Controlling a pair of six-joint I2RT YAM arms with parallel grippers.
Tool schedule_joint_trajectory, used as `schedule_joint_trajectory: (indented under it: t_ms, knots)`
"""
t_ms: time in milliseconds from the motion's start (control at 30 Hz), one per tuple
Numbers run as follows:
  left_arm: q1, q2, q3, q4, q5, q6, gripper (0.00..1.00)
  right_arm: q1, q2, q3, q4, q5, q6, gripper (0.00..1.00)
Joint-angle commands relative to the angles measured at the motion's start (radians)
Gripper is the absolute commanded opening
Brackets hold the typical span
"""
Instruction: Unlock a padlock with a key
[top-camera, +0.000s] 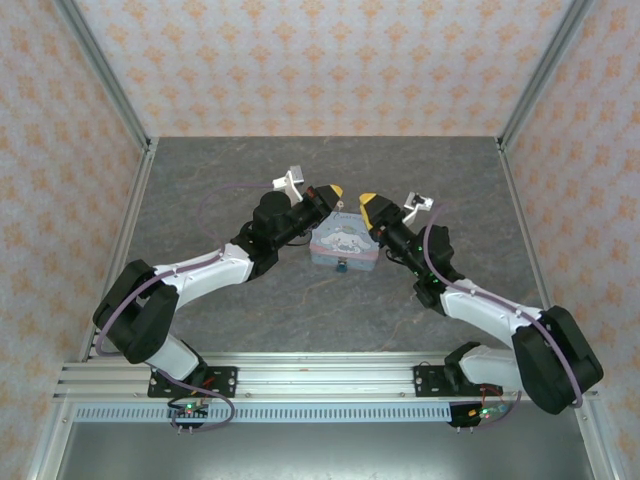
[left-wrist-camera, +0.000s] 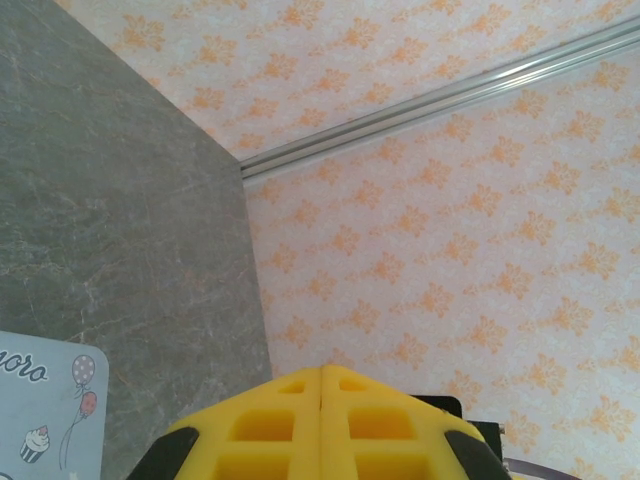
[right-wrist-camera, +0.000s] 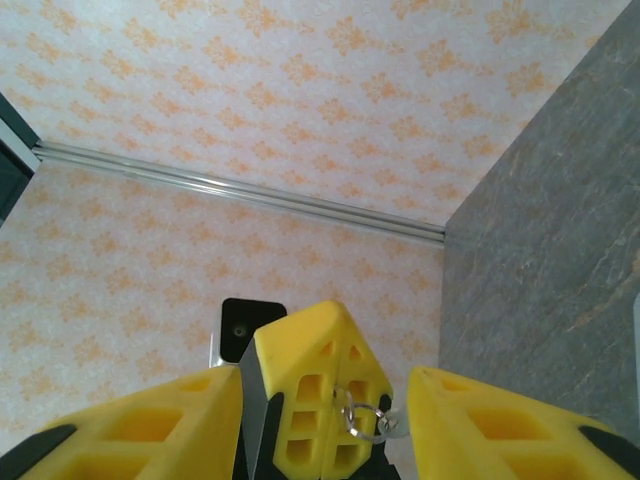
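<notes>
Padlock (top-camera: 343, 266), small and teal-blue, sits at the near edge of the cartoon-printed tin (top-camera: 343, 243) on the grey table (top-camera: 300, 310); whether it hangs on the tin or only touches it I cannot tell, and no gripper holds it. Both grippers meet in the air above the far side of the tin, tip facing tip; the left gripper (top-camera: 335, 190) has its yellow fingers (left-wrist-camera: 270, 425) pressed flat together, with no gap visible between them; the right gripper (top-camera: 367, 202) has its fingers (right-wrist-camera: 150, 430) partly open, still a little short of the left fingertips. In the right wrist view a small metal ring (right-wrist-camera: 362, 418) hangs at the tip of the closed left fingers; I judge this is the ring of the key and that the key is pinched there, but the blade itself is too small to make out.

The step in hand seems to be the handling of the key between the two grippers, well before any insertion; the padlock is not yet touched. The next move calls for fine alignment; if the right gripper takes the key, its jaws must close on the thin metal and not on the left fingers; afterwards one gripper should steady the padlock, because such a light thing will slide when the key pushes it.
</notes>
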Motion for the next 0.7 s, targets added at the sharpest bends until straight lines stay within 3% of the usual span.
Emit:
schedule_joint_trajectory:
  t_ms: [0, 667]
  knots:
    - [0.002, 0.000, 0.016, 0.016, 0.020, -0.008, 0.00, -0.004, 0.004, 0.039, -0.011, -0.050, -0.049, 0.44]
    - [0.002, 0.031, 0.016, 0.067, 0.037, -0.056, 0.00, 0.008, 0.209, 0.132, 0.180, -0.182, 0.010, 0.39]
